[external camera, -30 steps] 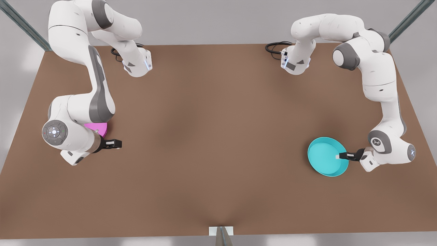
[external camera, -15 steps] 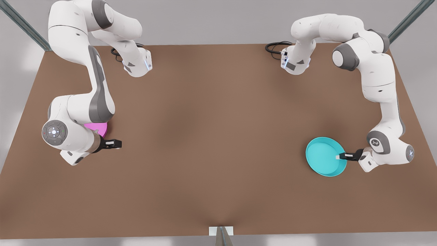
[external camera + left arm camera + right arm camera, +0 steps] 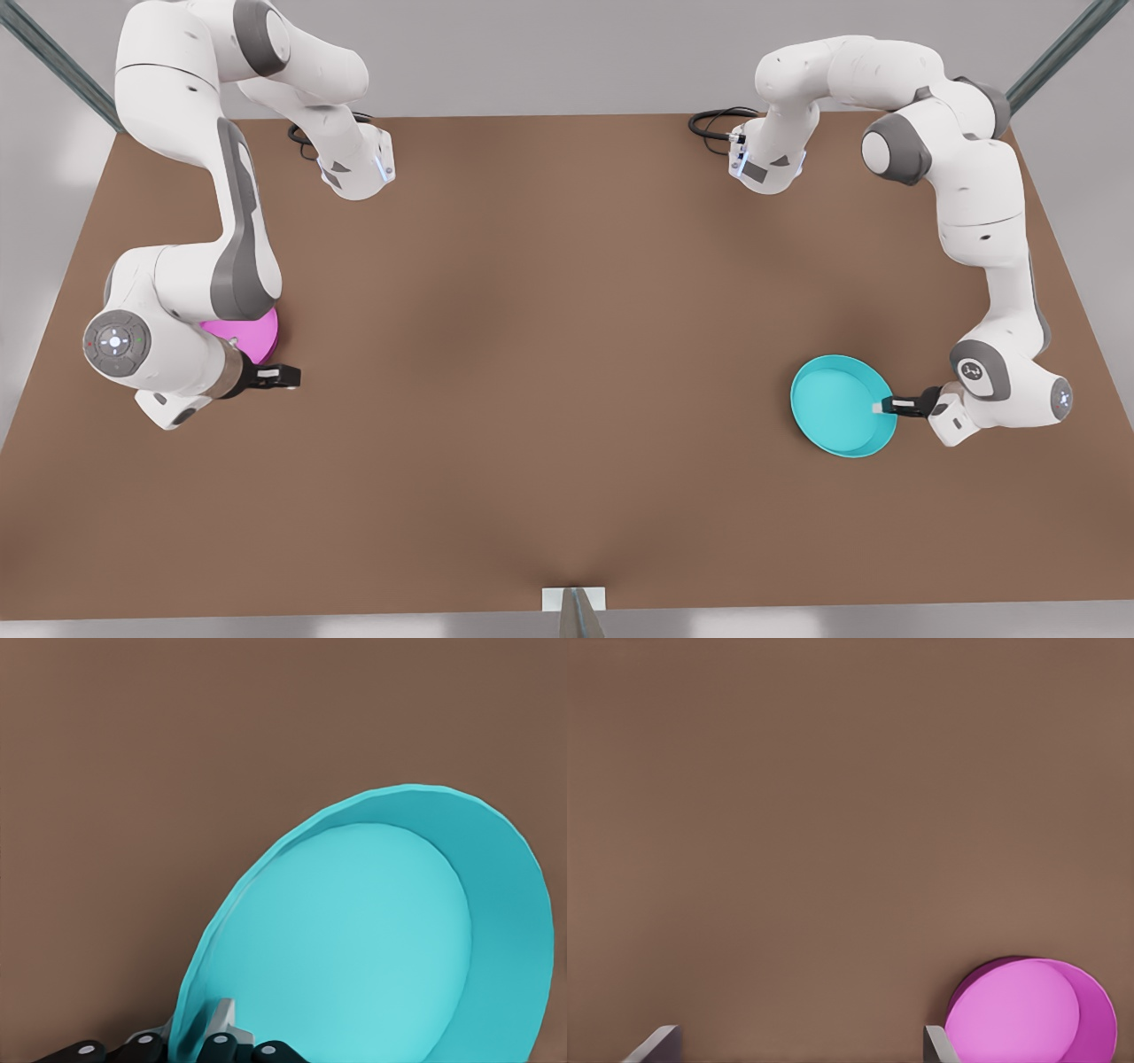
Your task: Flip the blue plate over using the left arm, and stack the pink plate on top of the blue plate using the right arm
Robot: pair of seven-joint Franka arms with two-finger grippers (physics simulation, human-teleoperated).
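Now: left gripper (image 3: 879, 407) pinching blue plate (image 3: 837, 405) rim, tilted; right gripper (image 3: 291, 376) spread beside pink plate (image 3: 248, 330); no readable writing.

My left gripper (image 3: 879, 408), pinching the blue plate (image 3: 837, 409), has slid it slightly toward the front view's left — my right gripper (image 3: 288, 377) drew leftward too, baring more pink plate (image 3: 251, 330).

we see bare brown tabletop (image 3: 549, 354) between the round turquoise plate (image 3: 837, 403) and round magenta plate (image 3: 252, 332).
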